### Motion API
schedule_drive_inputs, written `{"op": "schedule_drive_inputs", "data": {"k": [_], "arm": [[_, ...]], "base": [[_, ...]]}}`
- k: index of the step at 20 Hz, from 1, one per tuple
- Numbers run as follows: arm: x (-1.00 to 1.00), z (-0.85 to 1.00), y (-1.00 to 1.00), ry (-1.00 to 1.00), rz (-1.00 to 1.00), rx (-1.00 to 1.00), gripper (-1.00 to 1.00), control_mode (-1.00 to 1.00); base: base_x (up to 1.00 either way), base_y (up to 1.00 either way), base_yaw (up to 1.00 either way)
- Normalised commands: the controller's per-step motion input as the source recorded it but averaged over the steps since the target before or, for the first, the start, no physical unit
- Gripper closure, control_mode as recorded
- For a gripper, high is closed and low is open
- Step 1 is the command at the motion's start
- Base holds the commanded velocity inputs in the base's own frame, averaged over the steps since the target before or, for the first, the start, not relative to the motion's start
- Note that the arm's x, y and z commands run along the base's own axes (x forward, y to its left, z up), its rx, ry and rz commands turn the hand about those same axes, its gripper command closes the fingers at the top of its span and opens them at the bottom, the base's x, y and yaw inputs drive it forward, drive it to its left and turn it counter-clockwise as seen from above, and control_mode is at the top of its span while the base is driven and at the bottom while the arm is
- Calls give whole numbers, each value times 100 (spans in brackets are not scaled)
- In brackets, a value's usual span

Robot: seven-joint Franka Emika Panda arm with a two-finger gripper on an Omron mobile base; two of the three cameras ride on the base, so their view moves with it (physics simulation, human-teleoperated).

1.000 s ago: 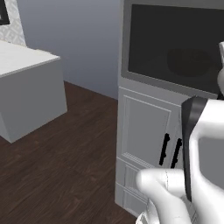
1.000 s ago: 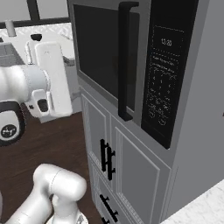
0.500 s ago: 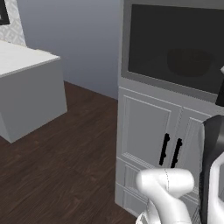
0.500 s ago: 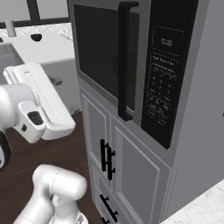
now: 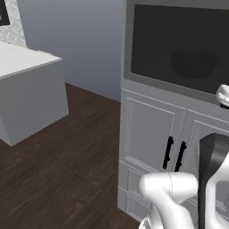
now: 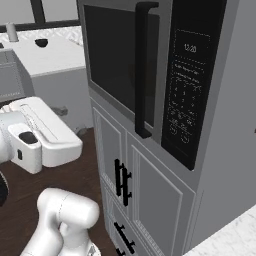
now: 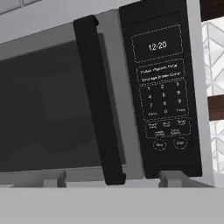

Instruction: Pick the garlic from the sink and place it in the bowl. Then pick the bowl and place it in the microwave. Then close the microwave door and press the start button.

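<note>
The microwave (image 7: pixel 109 105) fills the hand view from straight in front. Its microwave door (image 7: pixel 48 109) is shut, with a tall black handle (image 7: pixel 98 105) along its right side. To the right is the dark control panel (image 7: pixel 164 92) with a lit clock and two round buttons (image 7: pixel 160 144) in its bottom row. Behind the tinted glass a dim rounded shape, seemingly the bowl (image 5: pixel 194 62), sits inside. The garlic and the sink are out of view. My white hand (image 5: pixel 223 95) hangs in front of the microwave's lower right. Its fingertips are hidden, so I cannot tell how the jaws stand.
Grey cabinet doors with black handles (image 5: pixel 174 154) stand under the microwave. A white island counter (image 5: pixel 27 67) lies to the left across dark wood floor (image 5: pixel 76 152). My white forearm (image 6: pixel 47 132) reaches in from the left. A speckled countertop corner (image 6: pixel 230 242) sits at lower right.
My arm has swung lower and away from the microwave front. In the left base view the forearm has slid to the right edge. The microwave and its door have not moved.
</note>
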Motion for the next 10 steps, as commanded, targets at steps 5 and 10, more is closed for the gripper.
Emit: {"op": "schedule_drive_inputs", "data": {"k": [5, 10], "arm": [[0, -34, -32, -2, 0, -22, 100, -100], [17, -40, -46, 2, 0, -9, 100, -100]], "base": [[0, 0, 0], [0, 0, 0]]}}
